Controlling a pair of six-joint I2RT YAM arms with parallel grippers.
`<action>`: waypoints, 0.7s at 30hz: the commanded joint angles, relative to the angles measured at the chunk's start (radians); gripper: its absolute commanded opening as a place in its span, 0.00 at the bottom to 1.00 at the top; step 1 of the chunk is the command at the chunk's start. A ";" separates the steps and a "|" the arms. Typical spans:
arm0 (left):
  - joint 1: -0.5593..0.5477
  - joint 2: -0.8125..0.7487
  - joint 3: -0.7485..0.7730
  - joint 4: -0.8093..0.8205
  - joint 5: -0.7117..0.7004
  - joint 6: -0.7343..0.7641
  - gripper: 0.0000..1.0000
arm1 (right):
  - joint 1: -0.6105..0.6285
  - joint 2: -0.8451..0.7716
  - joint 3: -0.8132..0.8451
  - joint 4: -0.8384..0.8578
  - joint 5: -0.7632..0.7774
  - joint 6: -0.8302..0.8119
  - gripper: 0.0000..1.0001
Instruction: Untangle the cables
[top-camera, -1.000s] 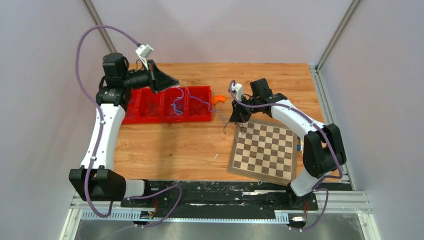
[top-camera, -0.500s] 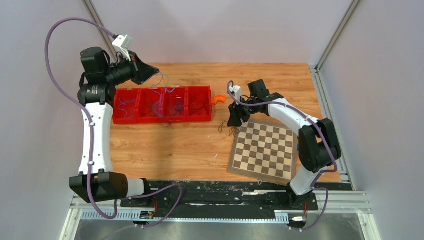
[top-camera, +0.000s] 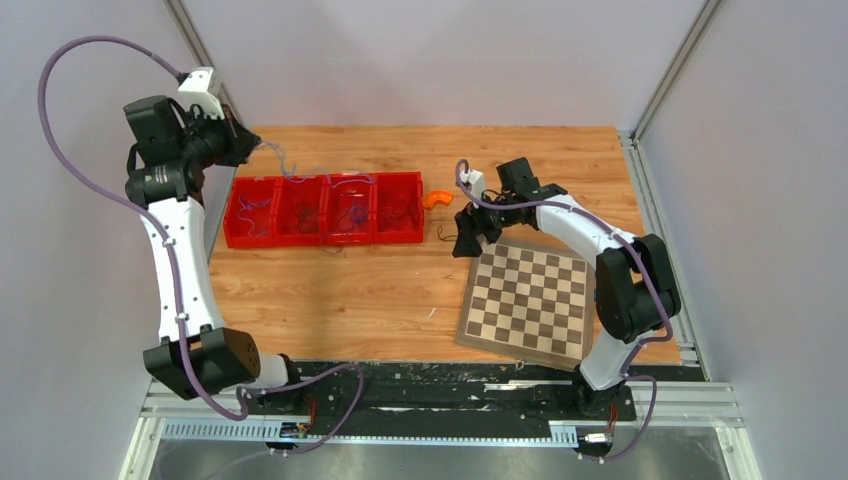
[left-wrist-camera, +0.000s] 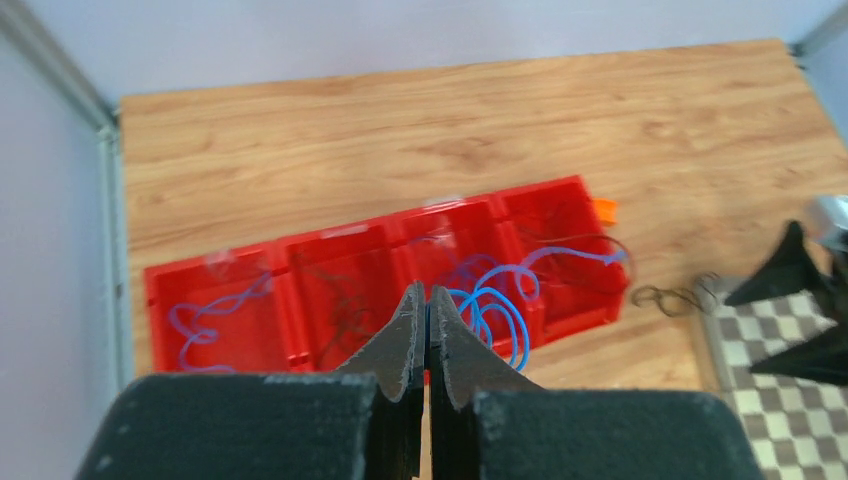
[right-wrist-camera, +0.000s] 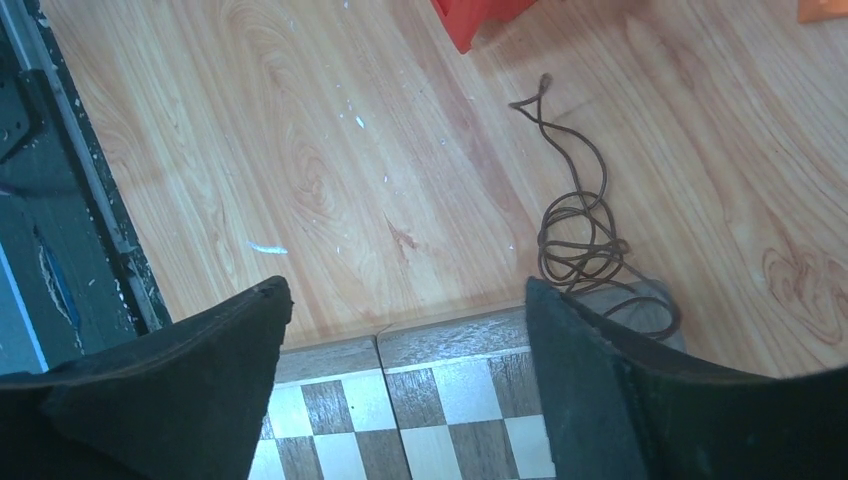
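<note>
My left gripper is raised at the far left of the table, shut on a thin blue cable that trails from it across the red bins. In the left wrist view the blue cable curls out from between the closed jaws of the left gripper. A dark brown cable lies coiled on the wood. Beside it my right gripper stands open and empty over the chessboard's corner. From above, this dark cable lies just left of the right gripper.
The row of red bins holds more cables: a bluish one in the leftmost, a dark one beside it. A chessboard lies right of centre. An orange piece sits at the bins' right end.
My left arm has swung back and to the left, drawing the blue cable out across the bins. My right gripper has opened and the dark cable now lies on the table.
</note>
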 joint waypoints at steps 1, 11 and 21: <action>0.070 0.072 0.039 0.042 -0.066 0.000 0.00 | -0.006 0.015 0.050 0.003 -0.012 -0.007 0.89; 0.129 0.193 0.090 0.138 -0.133 -0.003 0.00 | -0.014 0.020 0.061 0.003 -0.005 0.002 1.00; 0.154 0.299 0.056 0.202 -0.186 0.077 0.00 | -0.028 0.031 0.067 0.003 -0.002 0.014 1.00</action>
